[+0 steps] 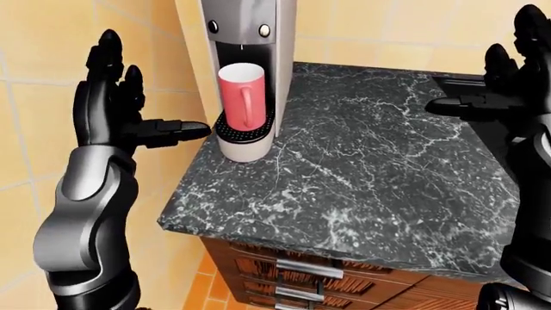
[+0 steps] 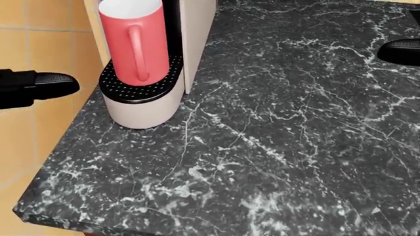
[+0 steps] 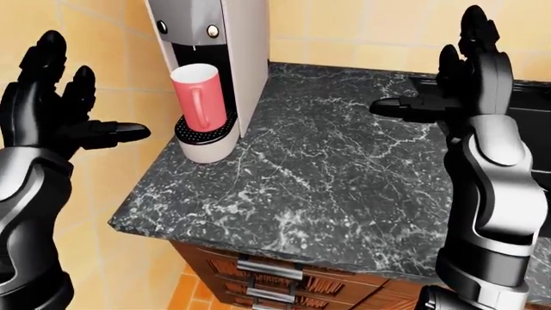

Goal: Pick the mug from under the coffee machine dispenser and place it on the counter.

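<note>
Red mug [image 1: 241, 95] stood on the coffee machine [image 1: 250, 39] drip tray, untouched; both the left robot hand [image 1: 116, 106] and right robot hand [image 3: 465, 84] were spread, released, above the marble desk [image 1: 370, 168].

A red mug [image 2: 133, 43] stands on the coffee machine's drip tray [image 2: 141, 88] at upper left, on the marble counter [image 2: 275, 147].

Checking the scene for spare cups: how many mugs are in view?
1. The red mug stands upright on the drip tray under the coffee machine dispenser, at the counter's left edge. No others are visible.
</note>
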